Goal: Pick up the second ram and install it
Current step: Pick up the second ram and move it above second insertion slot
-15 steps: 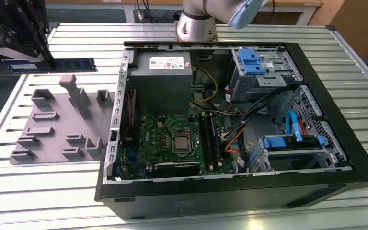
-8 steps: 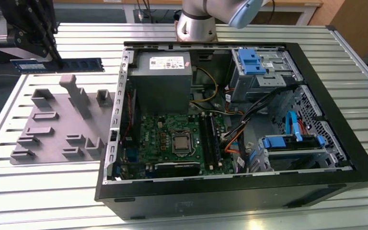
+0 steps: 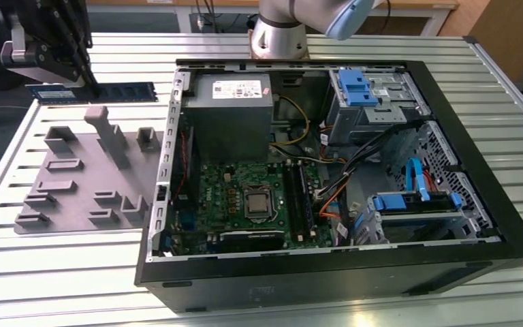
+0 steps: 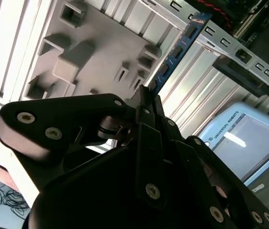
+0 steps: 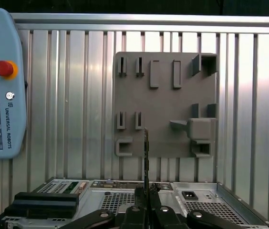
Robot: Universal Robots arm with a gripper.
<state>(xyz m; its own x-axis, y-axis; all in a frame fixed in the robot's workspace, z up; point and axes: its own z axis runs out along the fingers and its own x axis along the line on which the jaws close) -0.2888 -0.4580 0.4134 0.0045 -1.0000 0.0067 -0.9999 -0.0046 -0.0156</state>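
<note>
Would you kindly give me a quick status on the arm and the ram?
Hand shut on second ram. Ram off the motherboard, near grey fixture. Case open.

A robotics lab — slatted metal bench (image 3: pixel 62 272), opened computer case (image 3: pixel 334 276), teach pendant (image 5: pixel 1 95), grey fixture plate (image 3: pixel 75 187).

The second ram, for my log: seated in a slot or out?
Out: the gripper holds the second ram outside the computer case, near the grey fixture.

Thin blue second ram (image 3: pixel 125 90), level, on edge, in the end effector (image 3: pixel 82 83)
</note>
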